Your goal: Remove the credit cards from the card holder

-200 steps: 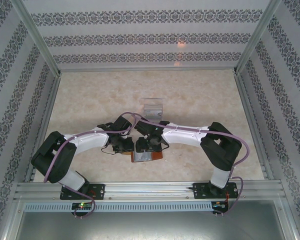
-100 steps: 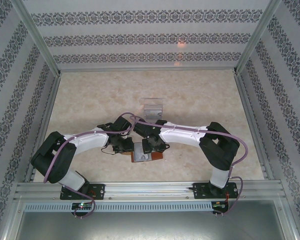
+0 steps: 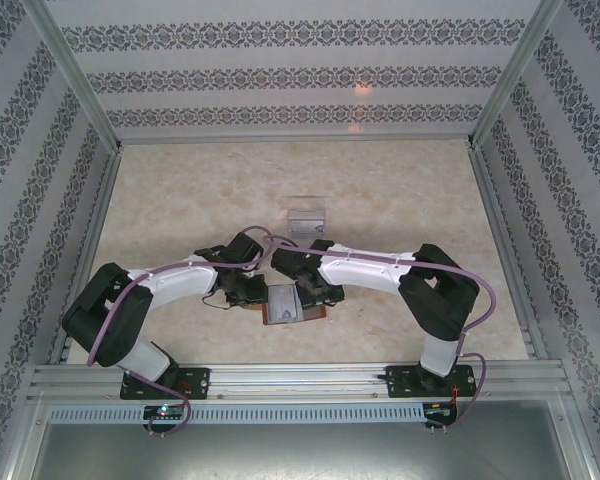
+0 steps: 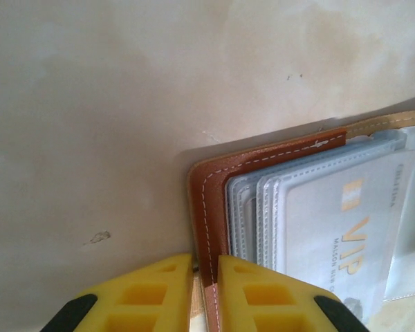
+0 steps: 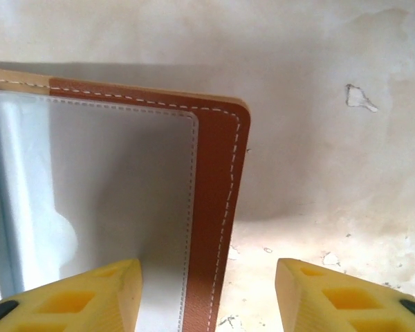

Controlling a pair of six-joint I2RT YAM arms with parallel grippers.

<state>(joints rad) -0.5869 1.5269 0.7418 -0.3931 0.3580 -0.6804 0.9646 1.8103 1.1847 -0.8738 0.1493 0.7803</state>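
Note:
The card holder (image 3: pixel 292 306), a reddish-brown leather bifold, lies open on the table between the two arms. My left gripper (image 4: pixel 205 290) is shut on its left leather edge (image 4: pixel 214 187), a yellow finger on each side. A pale credit card (image 4: pixel 346 235) with gold "VIP" lettering sits inside the grey-blue stitched pockets. My right gripper (image 5: pixel 209 297) is open and straddles the holder's right edge (image 5: pixel 218 194). One of its fingers is over the pale inner pocket (image 5: pixel 117 187) and the other over bare table. In the top view the left gripper (image 3: pixel 252 293) and right gripper (image 3: pixel 315 290) flank the holder.
A clear plastic box (image 3: pixel 306 217) stands just behind the arms. The beige marbled table (image 3: pixel 180 200) is walled by patterned panels and metal rails (image 3: pixel 110 220). Both forearms meet low over the middle near the front edge.
My right gripper has shifted right, from over the holder's middle to its right edge, uncovering the grey inside. The left gripper has kept its hold.

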